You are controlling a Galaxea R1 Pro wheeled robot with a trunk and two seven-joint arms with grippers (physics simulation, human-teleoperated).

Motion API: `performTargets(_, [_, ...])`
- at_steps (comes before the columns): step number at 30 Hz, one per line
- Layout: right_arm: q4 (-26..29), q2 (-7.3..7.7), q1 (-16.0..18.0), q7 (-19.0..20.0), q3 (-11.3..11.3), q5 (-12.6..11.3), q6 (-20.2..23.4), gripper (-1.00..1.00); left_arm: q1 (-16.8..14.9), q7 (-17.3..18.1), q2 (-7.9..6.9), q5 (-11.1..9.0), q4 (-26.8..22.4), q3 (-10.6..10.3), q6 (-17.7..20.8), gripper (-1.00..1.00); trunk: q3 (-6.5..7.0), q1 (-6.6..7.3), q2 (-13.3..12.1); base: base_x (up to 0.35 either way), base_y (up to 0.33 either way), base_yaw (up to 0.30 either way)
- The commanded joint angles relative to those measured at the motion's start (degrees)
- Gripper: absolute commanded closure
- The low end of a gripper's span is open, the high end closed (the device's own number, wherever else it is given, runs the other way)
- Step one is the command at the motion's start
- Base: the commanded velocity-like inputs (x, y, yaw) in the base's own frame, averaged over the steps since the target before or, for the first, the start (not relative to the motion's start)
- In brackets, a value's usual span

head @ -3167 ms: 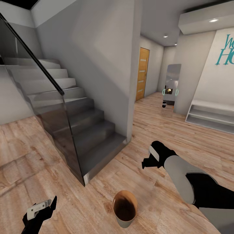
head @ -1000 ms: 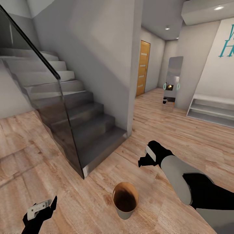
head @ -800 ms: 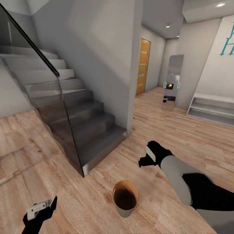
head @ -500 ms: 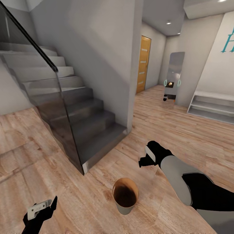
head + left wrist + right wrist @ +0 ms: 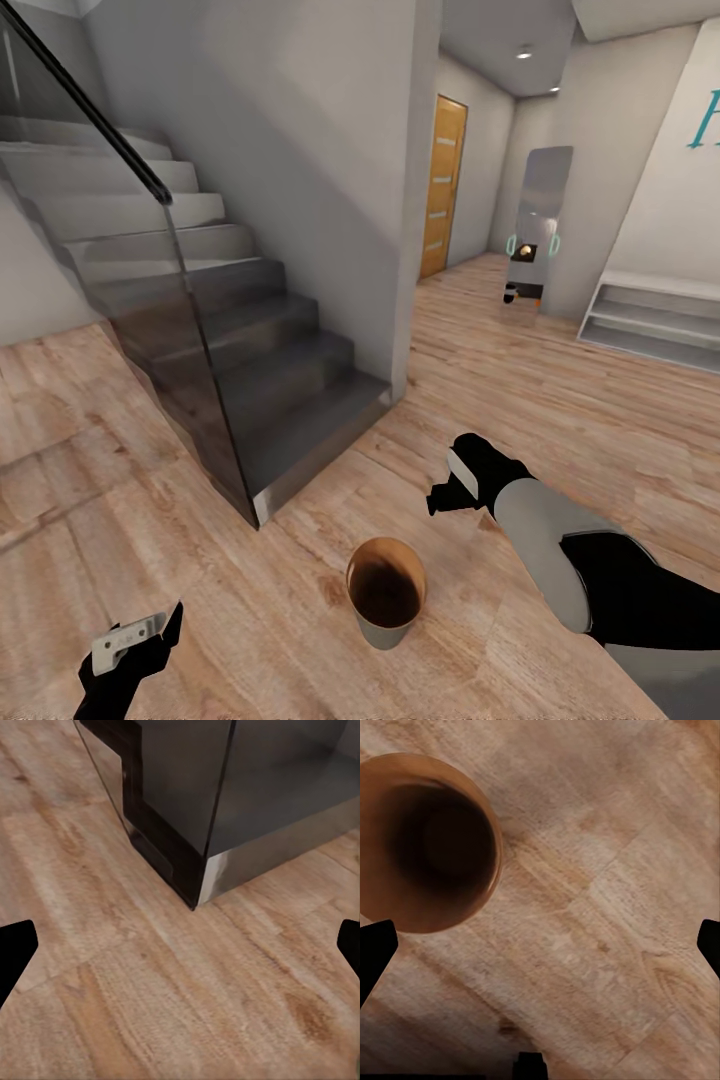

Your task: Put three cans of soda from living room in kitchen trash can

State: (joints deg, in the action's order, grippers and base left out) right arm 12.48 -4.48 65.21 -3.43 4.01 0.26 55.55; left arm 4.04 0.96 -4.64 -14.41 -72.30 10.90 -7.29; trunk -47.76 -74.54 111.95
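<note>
Tash can (image 5: 386,592) stands upright on the wood plank floor (image 5: 560,400) close in front of the robot, a small round tapered bin, copper-brown inside, grey-beige outside; its dark hollow holds nothing I can make out. Left pincer (image 5: 140,640) hangs low beside it, released. Right pincer (image 5: 447,495) hovers just beyond the bin, fingertips spread wide, grasping nothing. Farther left rises a grey staircase (image 5: 250,350) with a glass balustrade (image 5: 190,400). Beyond, a hallway holds an orange door (image 5: 441,187), a leaning mirror (image 5: 535,235) and a white low shelf (image 5: 650,322)
</note>
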Motion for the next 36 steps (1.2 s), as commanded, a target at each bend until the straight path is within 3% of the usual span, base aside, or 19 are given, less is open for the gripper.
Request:
performTargets(1, [0.00,0.00,0.00,0.00,0.01,0.00,0.00,-1.00,0.00,0.00,0.01,0.00,-0.01,-0.02,0.00,-1.00,-0.09,0.00,0.00,0.000,0.000,0.000])
performTargets(18, [0.00,0.00,0.00,0.00,0.04,0.00,0.00,-1.00,0.00,-0.02,0.04,0.00,-0.03,-0.08,0.00,-1.00,-1.57,0.00,0.00,0.000,0.000,0.000])
performTargets(36, [0.00,0.02,-0.04,0.00,0.04,0.07,-0.05,-1.00,0.00,0.01,-0.02,0.00,0.09,-0.09,0.03,-1.00,-6.37,-3.95,7.22,0.000,0.000,0.000])
